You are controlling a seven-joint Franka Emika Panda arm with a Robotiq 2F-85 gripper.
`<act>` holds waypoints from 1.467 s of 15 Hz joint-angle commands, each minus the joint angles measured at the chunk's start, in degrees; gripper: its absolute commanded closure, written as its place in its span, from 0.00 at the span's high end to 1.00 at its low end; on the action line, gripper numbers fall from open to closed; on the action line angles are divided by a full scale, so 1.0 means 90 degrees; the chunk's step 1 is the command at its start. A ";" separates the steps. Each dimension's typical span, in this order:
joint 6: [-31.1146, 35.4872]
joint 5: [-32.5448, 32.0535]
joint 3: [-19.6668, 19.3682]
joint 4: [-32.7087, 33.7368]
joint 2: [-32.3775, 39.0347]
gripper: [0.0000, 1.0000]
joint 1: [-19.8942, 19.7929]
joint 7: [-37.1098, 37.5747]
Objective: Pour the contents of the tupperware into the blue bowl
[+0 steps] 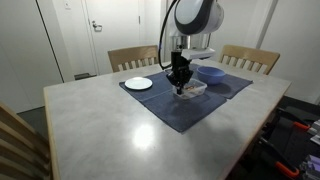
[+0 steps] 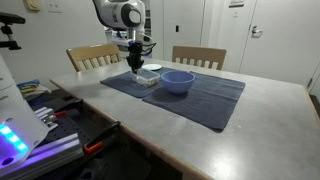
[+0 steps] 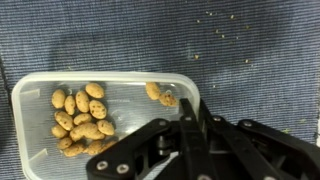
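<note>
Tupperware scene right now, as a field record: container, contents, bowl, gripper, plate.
tupperware: clear, upright on the dark blue mat
contents: tan-brown pieces, mostly bunched at one end
blue bowl: on the mat, beside the tupperware
gripper: shut on the tupperware's side wall
white plate: at the mat's corner, apart from the gripper

The container [image 1: 196, 90] sits on the mat [image 1: 175, 112], bits [image 3: 80, 122] inside it. A bowl [image 1: 211, 73] stands just beside it, a plate [image 1: 139, 83] on its other side.
</note>
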 commanded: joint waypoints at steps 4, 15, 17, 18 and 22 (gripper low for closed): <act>-0.0854 -0.0327 -0.0092 -0.0069 -0.0377 0.02 0.0047 -0.0069; -0.1449 -0.0976 -0.0090 -0.0149 -0.0999 0.02 0.0180 0.0139; -0.1364 -0.1063 -0.0095 -0.0222 -0.1165 0.02 0.0124 0.0057; -0.1323 -0.1096 -0.0102 -0.0269 -0.1256 0.02 0.0093 0.0019; -0.1234 -0.1171 -0.0155 -0.0489 -0.1662 0.02 -0.0055 -0.0129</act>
